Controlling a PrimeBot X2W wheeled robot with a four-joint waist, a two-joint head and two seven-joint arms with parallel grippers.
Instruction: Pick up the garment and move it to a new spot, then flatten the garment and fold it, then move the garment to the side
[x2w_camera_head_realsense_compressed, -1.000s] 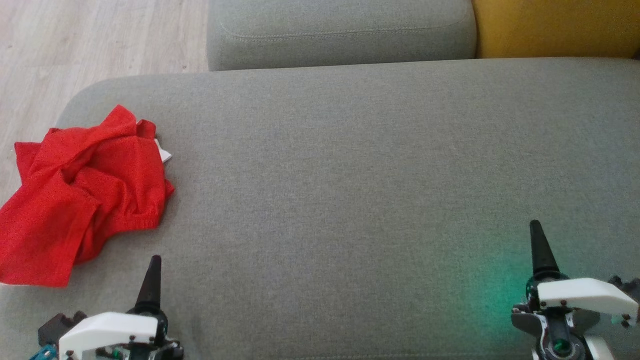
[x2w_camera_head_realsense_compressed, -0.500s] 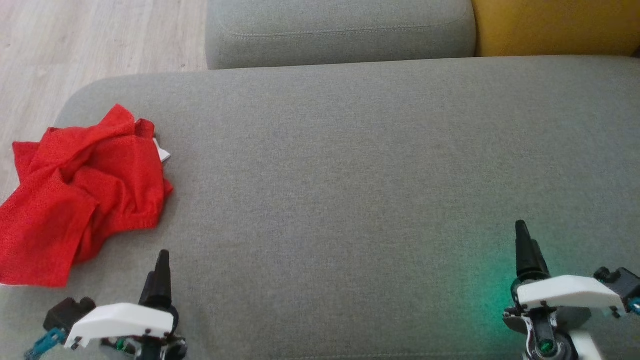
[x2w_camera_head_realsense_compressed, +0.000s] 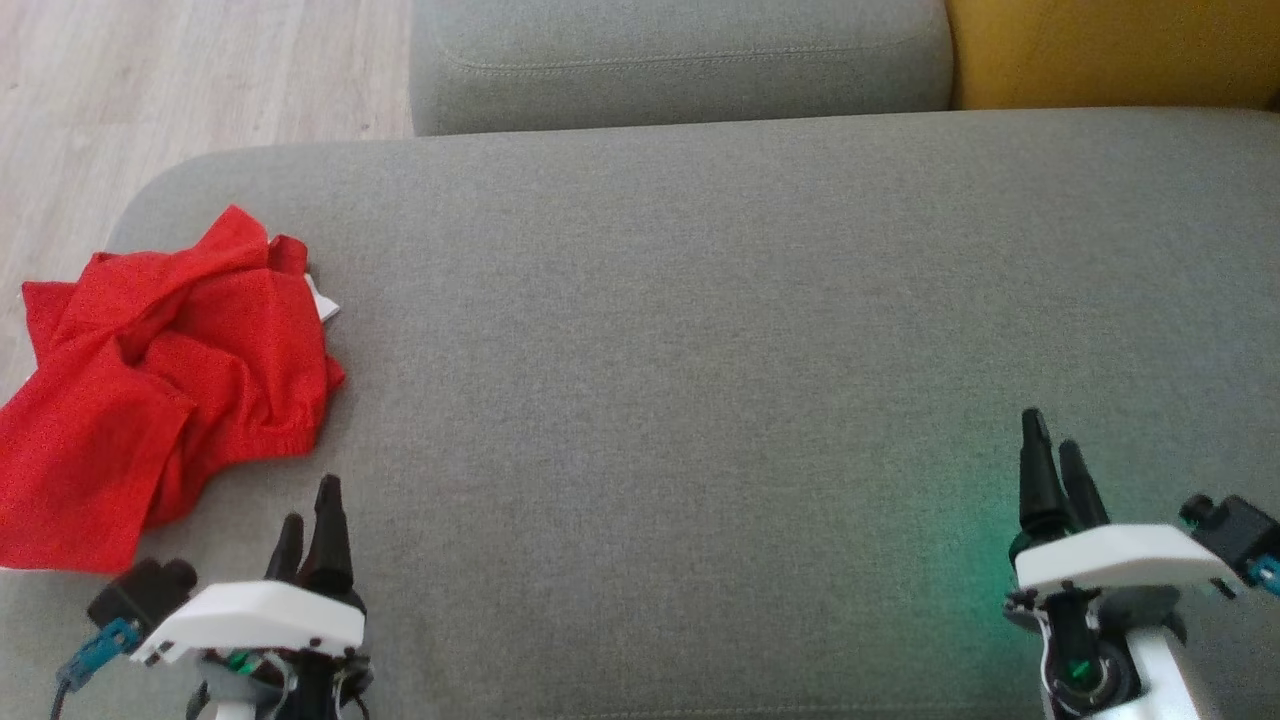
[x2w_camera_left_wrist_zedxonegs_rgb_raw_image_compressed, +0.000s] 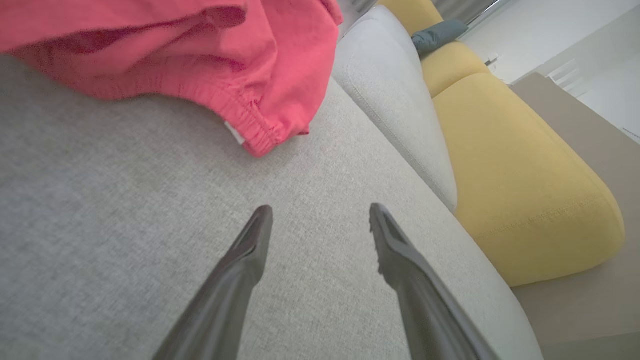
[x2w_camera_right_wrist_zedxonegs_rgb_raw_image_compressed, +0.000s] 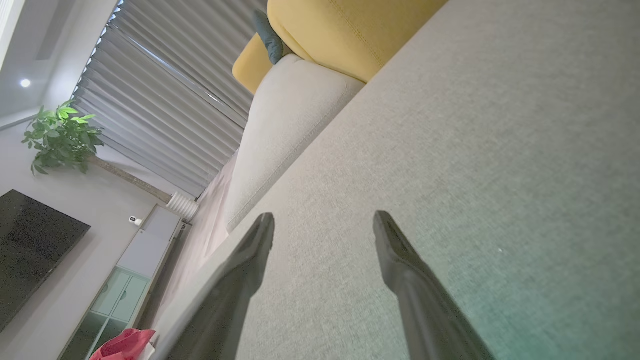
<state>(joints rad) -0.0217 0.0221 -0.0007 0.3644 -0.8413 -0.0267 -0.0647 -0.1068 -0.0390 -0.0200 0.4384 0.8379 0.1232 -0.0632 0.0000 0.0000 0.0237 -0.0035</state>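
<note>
The garment (x2w_camera_head_realsense_compressed: 160, 385) is a crumpled red heap at the left end of the grey sofa seat (x2w_camera_head_realsense_compressed: 680, 330), partly hanging over its edge. In the left wrist view the garment (x2w_camera_left_wrist_zedxonegs_rgb_raw_image_compressed: 200, 55) shows an elastic hem and lies ahead of the fingers. My left gripper (x2w_camera_head_realsense_compressed: 310, 505) hovers just below and to the right of the heap, open and holding nothing (x2w_camera_left_wrist_zedxonegs_rgb_raw_image_compressed: 320, 215). Far to the right, my right gripper (x2w_camera_head_realsense_compressed: 1050, 440) stands open over bare cushion (x2w_camera_right_wrist_zedxonegs_rgb_raw_image_compressed: 322, 220). A red scrap of the garment (x2w_camera_right_wrist_zedxonegs_rgb_raw_image_compressed: 122, 345) peeks in at the bottom left of the right wrist view.
A grey back cushion (x2w_camera_head_realsense_compressed: 680, 60) and a yellow cushion (x2w_camera_head_realsense_compressed: 1110, 50) line the far side of the seat. Wooden floor (x2w_camera_head_realsense_compressed: 150, 90) lies beyond the sofa's left end. A green glow (x2w_camera_head_realsense_compressed: 985, 570) tints the fabric near the right gripper.
Both grippers have turned about their wrists, so a second finger now shows on each. The right one moved left and up the view; the left shifted slightly right. The garment lies unchanged.
</note>
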